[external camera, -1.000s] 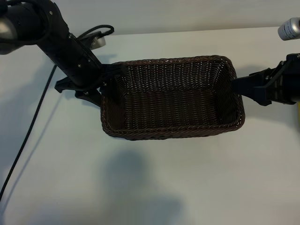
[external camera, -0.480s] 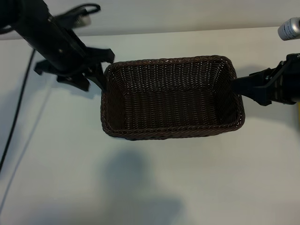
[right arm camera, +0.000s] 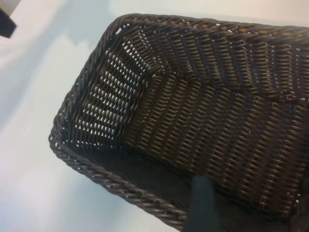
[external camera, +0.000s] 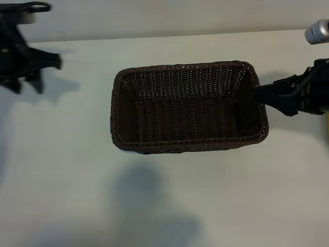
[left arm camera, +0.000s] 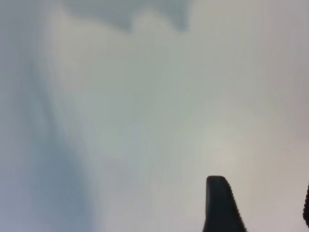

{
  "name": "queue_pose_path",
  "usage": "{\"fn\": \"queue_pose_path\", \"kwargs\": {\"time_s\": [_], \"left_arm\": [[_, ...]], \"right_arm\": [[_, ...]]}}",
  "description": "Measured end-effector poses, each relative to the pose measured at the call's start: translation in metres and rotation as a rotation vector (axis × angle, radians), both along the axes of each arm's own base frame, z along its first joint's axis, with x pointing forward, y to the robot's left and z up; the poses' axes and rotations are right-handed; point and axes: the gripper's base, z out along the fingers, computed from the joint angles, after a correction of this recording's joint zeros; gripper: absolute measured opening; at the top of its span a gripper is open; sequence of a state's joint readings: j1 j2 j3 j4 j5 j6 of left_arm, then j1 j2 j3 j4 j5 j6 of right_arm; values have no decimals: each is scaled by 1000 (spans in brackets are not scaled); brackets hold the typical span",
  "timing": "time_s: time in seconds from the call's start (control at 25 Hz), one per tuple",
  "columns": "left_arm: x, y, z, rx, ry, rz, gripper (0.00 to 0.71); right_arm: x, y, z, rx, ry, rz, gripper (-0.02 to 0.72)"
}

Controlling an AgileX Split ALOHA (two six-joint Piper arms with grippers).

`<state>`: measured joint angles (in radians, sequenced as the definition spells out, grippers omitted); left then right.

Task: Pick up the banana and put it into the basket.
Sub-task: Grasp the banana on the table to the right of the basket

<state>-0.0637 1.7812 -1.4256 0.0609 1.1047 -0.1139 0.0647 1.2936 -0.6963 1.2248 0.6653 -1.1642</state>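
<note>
The dark brown wicker basket (external camera: 189, 146) sits in the middle of the white table (external camera: 164, 206) with nothing inside it; the right wrist view shows its bare woven floor (right arm camera: 217, 125). The banana is not to be made out in any view. My right gripper (external camera: 261, 96) hovers at the basket's right end, open, with one finger (right arm camera: 203, 203) over the near wall and nothing held. Far off at the table's back left corner, my left gripper (external camera: 25, 85) is open above bare table, both fingers (left arm camera: 219, 203) showing and nothing between the two.
The silver cylinder (external camera: 317, 31) at the back right is the right arm's wrist camera. A thin yellow sliver (external camera: 327, 123) shows at the right edge below the right arm; I cannot tell what it is. Bare table lies in front of the basket.
The left arm has pulled away from the basket's left end to the far back left corner. The right arm and the basket have stayed put.
</note>
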Motion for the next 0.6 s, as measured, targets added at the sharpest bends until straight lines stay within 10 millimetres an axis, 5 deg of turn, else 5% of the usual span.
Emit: {"fn": "queue_pose_path", "kwargs": {"time_s": [0.2,0.48,0.6], "left_arm": [[-6,38,1,120,65,60,451],[-7,40,5,121,53,66,446],[-14,39,21,105,6,69,446]], "right_arm": [[0,0,0,0,0,0,541],[0,0,0,0,0,0,541],[0,0,0,0,0,0,541]]}}
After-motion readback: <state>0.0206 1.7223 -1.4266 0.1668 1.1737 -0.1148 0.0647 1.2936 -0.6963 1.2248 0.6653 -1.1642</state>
